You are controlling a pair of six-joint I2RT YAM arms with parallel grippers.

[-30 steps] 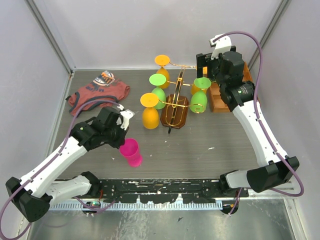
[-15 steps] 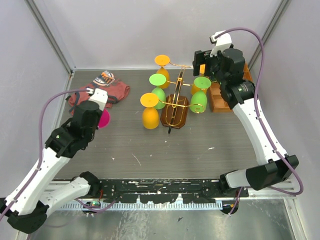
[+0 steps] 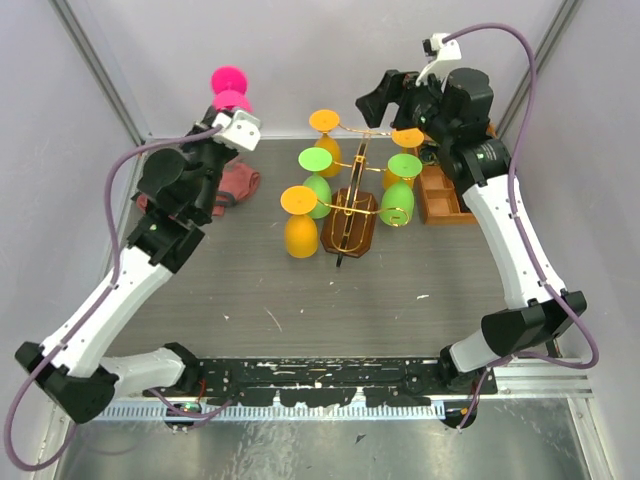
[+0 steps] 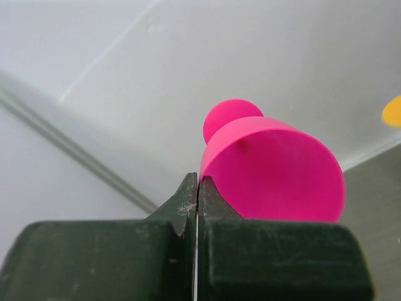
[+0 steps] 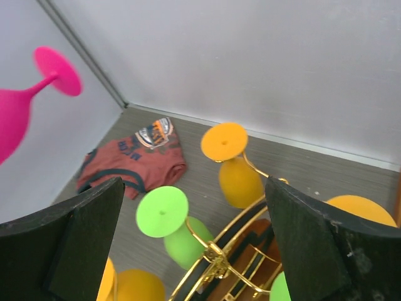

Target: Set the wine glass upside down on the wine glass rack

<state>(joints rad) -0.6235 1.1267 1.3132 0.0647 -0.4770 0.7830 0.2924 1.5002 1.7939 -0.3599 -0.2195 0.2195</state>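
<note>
gold wire rack on dark oval wooden base (image 3: 350,218) sits mid tabletop (image 3: 300,300). right tool (image 3: 378,98) gapes wide above it. left tool (image 3: 224,116), clamped on pink plastic wine glass (image 3: 231,90), just lifted it foot-up to back left; handing it to right tool comes next.

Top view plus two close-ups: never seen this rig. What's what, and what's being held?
The wide picture looks down on two robot arms bolted at the near edge of the table. The other two come from a camera on each wrist, so the dark blocks at the bottom are that arm's own fingers. The left gripper is shut on the rim of a pink wine glass, held up in the air. The right gripper is open and empty, near the gold wire rack. Around the rack are orange and green glasses, feet up. A reddish T-shirt and a brown compartment tray lie nearby.
</note>
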